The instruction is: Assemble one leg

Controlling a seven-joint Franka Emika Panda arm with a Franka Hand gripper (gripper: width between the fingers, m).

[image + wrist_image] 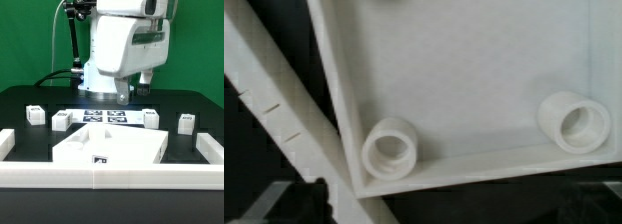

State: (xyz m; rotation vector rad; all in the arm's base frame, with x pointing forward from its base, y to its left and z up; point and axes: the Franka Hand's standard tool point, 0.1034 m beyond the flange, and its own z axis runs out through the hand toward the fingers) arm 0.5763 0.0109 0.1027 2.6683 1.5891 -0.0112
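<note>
Several stubby white legs with square tags stand on the black table: two on the exterior view's left [35, 114] [62, 121] and two on its right [150, 117] [186, 124]. The large flat white panel [108, 148] with raised rim lies in front of them. In the wrist view the panel [455, 70] fills the picture, with two round sockets [390, 150] [574, 118] near its rim. My gripper [124, 96] hangs over the panel near its edge, holding nothing that I can see. Its fingertips do not show clearly.
The marker board [105, 115] lies between the legs, behind the panel. A low white wall [110, 181] runs along the front and up both sides [9, 140] [211, 150]. A white bar [269, 100] lies beside the panel in the wrist view.
</note>
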